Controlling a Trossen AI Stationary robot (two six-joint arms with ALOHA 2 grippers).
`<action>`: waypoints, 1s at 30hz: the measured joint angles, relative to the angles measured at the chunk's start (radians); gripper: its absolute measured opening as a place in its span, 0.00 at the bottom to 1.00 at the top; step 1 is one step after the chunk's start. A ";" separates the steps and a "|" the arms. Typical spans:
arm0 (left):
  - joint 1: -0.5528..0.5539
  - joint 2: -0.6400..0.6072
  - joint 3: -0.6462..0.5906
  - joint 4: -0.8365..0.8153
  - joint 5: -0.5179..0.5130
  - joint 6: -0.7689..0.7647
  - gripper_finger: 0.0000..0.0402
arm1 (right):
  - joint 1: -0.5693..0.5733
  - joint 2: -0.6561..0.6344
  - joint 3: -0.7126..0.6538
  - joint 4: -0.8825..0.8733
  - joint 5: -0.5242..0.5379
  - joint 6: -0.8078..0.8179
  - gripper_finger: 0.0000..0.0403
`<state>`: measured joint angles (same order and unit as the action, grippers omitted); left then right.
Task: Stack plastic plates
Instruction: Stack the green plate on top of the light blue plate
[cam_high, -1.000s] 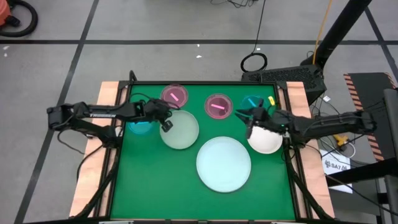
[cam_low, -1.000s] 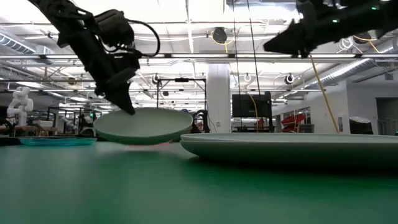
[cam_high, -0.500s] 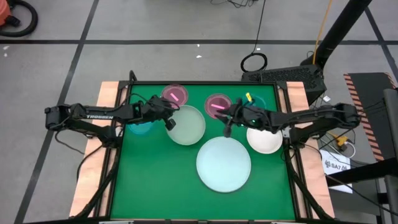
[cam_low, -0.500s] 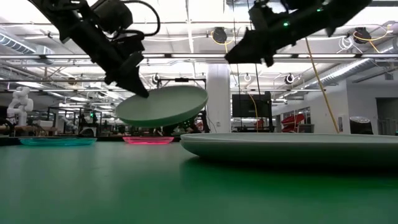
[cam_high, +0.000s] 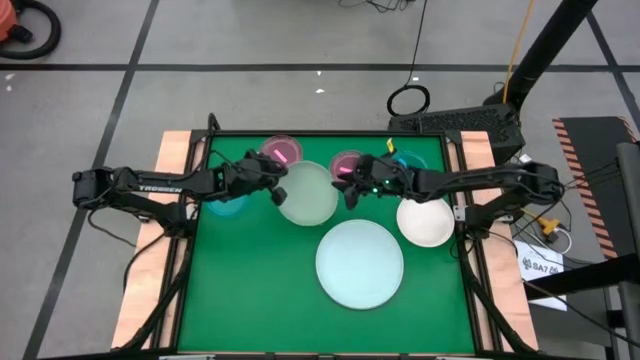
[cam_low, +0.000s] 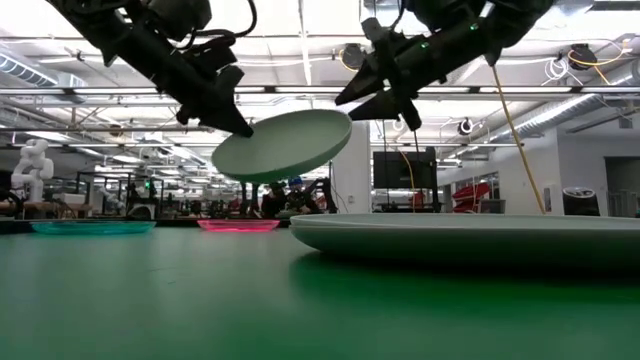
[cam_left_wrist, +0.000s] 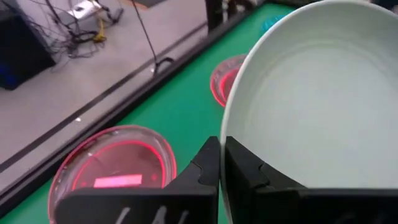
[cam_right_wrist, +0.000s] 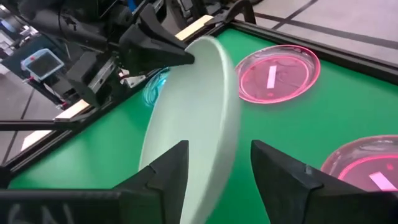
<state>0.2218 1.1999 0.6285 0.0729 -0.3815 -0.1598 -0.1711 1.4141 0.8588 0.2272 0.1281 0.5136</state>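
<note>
A medium pale green plate (cam_high: 307, 193) hangs tilted above the green table (cam_high: 250, 290), with my left gripper (cam_high: 272, 183) shut on its left rim. My right gripper (cam_high: 347, 190) is open at the plate's raised right edge (cam_low: 345, 128). In the right wrist view its two fingers stand on either side of that rim (cam_right_wrist: 217, 124); I cannot tell whether they touch it. A large pale mint plate (cam_high: 360, 263) lies flat near the table's middle. A small white plate (cam_high: 425, 222) lies at its right. My left gripper pinches the pale green plate's rim (cam_left_wrist: 222, 140) between its two fingers, on the side toward the table's left. The fingers come from the left, slanting a little downward. The plate is lifted clear of the table and tilted, its right edge higher than the held edge.
Two pink plates (cam_high: 281, 150) (cam_high: 350, 163) lie along the far edge. One teal plate (cam_high: 225, 205) sits under my left arm and another (cam_high: 410, 163) at the far right. Wooden rails (cam_high: 150, 290) border the table on both sides.
My left gripper has risen and tipped upward, lifting the pale green plate off the table and toward the right; its right edge has swung up. My right gripper has travelled from above the white plate toward the table's left, rolled, and opened at the plate's raised edge.
</note>
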 joint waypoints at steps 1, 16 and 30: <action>0.000 0.000 0.000 0.014 -0.004 -0.006 0.02 | 0.000 0.007 0.004 -0.002 0.000 -0.003 0.42; 0.000 0.000 0.002 0.064 -0.023 -0.035 0.03 | -0.001 0.061 0.088 -0.103 0.083 -0.028 0.35; -0.006 -0.002 0.002 0.117 0.061 -0.015 0.13 | -0.004 0.062 0.086 -0.133 0.127 -0.004 0.05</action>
<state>0.2157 1.1984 0.6300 0.1903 -0.3207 -0.1747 -0.1746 1.4761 0.9452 0.0938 0.2555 0.5094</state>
